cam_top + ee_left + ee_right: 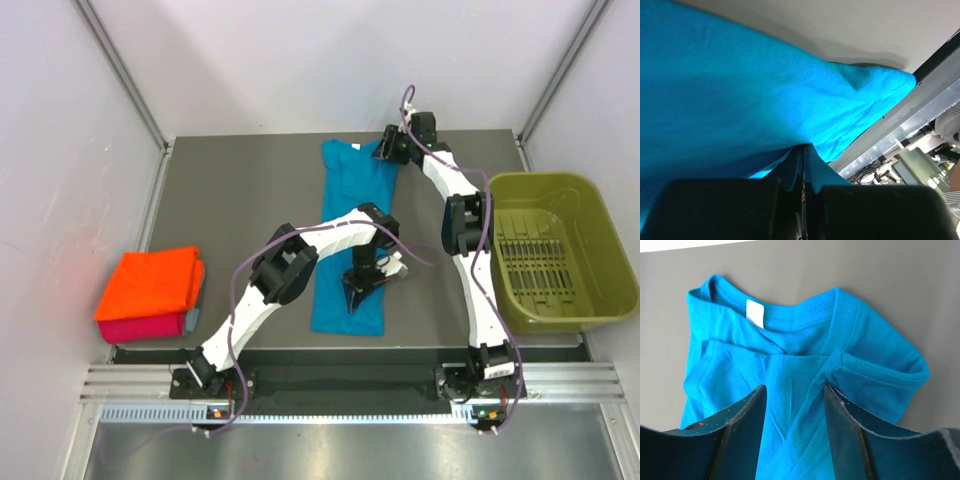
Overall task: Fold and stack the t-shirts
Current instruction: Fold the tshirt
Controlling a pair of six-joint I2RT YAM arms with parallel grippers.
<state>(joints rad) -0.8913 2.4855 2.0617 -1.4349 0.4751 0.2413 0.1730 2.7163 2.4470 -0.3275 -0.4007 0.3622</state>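
T-shirt (352, 185), teal-blue, lying as a long narrow strip on the dark table (230, 210). Its long axis runs from the near edge toward the far edge, leaning slightly rightward at the far end. The collar (790, 322), with its white neck label (755, 314), is at the far end, and the hem is at the near end. The left gripper (362, 288) sits on the near part of the strip, near the middle of its width. Its jaws are fully closed, with a fold of teal cloth pinched between them, as the left wrist view shows. The right gripper (393, 150) is at the far end, just short of the collar and beside a folded-in sleeve (880, 377). Its jaws stand about half open with cloth visible in the gap, and nothing is clearly held. Whether its fingertips (746, 412) touch the cloth cannot be told. Each arm is therefore nearer to its own end of the strip, the left to the hem and the right to the collar. A crosswise fold, judged the likely next step, would bring one end over the other along this axis. The orange t-shirt (150, 280) lies folded on the pink t-shirt (140, 328) at the table's left edge, well apart from the strip. The green basket (545, 178) stands to the right.
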